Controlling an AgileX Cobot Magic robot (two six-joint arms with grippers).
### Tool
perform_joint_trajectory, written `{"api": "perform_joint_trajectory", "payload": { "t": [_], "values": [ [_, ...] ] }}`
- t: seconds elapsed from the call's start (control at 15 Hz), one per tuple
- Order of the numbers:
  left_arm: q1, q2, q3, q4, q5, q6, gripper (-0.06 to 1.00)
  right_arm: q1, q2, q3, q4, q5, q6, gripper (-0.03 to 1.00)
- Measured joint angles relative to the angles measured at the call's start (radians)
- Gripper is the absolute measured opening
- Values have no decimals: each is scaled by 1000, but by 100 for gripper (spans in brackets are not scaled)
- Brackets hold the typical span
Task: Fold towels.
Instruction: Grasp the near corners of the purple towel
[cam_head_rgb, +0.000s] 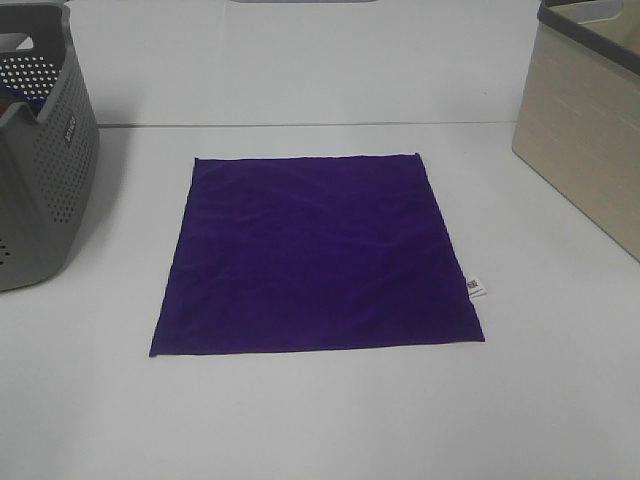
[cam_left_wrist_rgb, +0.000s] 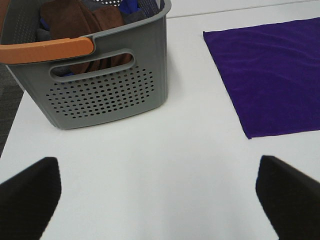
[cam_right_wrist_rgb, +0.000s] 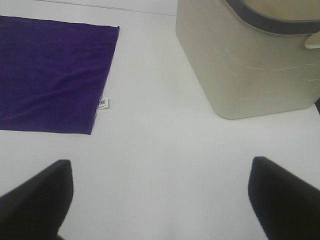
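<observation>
A deep purple square towel (cam_head_rgb: 315, 255) lies flat and spread out in the middle of the white table. A small white tag (cam_head_rgb: 474, 287) sticks out from its right edge. The towel also shows in the left wrist view (cam_left_wrist_rgb: 272, 75) and in the right wrist view (cam_right_wrist_rgb: 50, 72), with its tag (cam_right_wrist_rgb: 103, 104). My left gripper (cam_left_wrist_rgb: 160, 200) is open and empty over bare table, near the basket and apart from the towel. My right gripper (cam_right_wrist_rgb: 160, 200) is open and empty over bare table beside the towel's tag side. Neither gripper shows in the exterior high view.
A grey perforated basket (cam_head_rgb: 40, 150) with an orange handle (cam_left_wrist_rgb: 45, 50) stands at the left and holds brown and blue cloths (cam_left_wrist_rgb: 85, 20). A beige bin with a dark rim (cam_head_rgb: 585, 130) stands at the right, also in the right wrist view (cam_right_wrist_rgb: 250, 60).
</observation>
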Motion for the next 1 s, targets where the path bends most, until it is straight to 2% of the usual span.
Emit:
{"api": "perform_joint_trajectory", "payload": {
  "t": [1.0],
  "values": [
    [0,0,0,-1,0,4,99,0,0,0,-10,0,0,92]
  ]
}}
